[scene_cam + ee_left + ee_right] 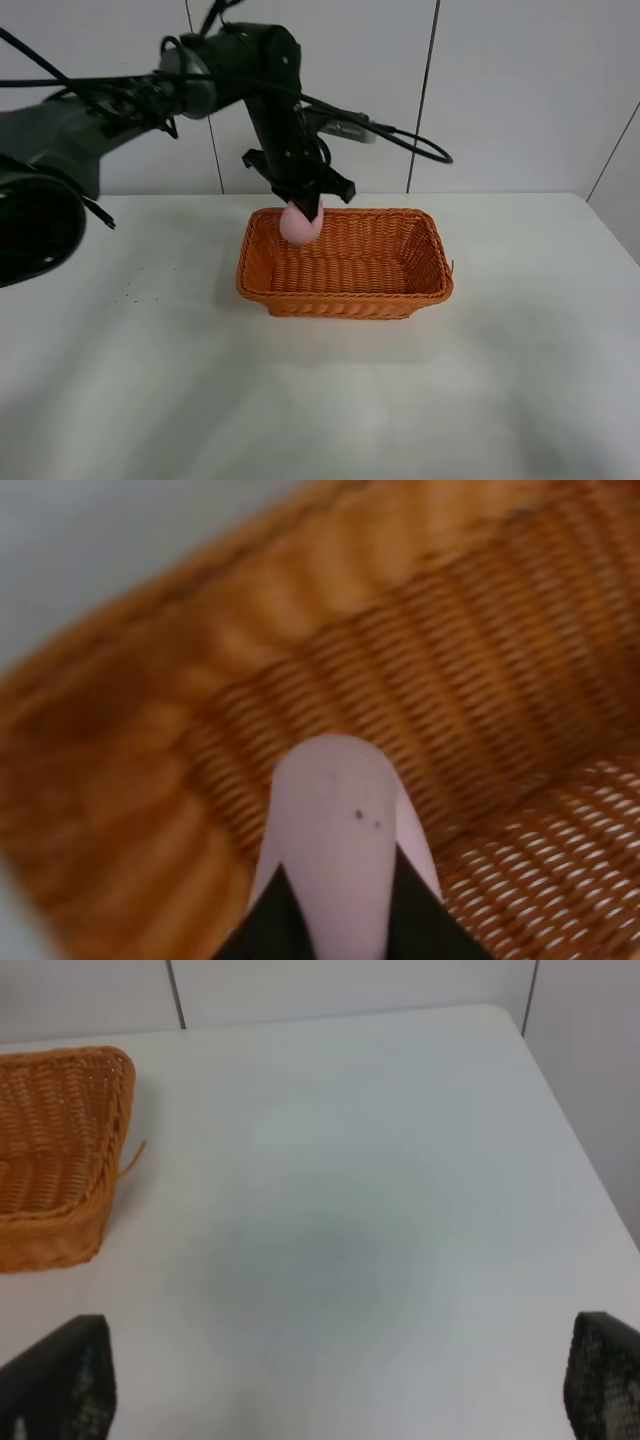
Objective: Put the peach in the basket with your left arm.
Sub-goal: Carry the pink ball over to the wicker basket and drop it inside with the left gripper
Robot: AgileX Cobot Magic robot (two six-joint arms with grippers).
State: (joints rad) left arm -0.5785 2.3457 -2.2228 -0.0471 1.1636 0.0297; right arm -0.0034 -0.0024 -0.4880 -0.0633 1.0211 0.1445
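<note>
White bench (320, 400) fills the front of the high view. Behind it sits the basket (345, 295), and the left arm (270, 90) reaches down over its far left corner. The left tool (303, 205) is closed on the peach (300, 225), which hangs just below it at about rim height and does not look to be resting on the weave.

From the left wrist, two black fingers (268, 925) pinch the peach (335, 830) at its sides. Its long axis runs straight out from the tool, toward the basket's floor and a wall close beside it (450, 660). The drop looks straight down, though close to that corner.

From the right wrist, the right tool (330, 1380) is spread wide and holds nothing. It is well apart from the basket's end (60, 1120), so the left arm is plainly the nearer one.
</note>
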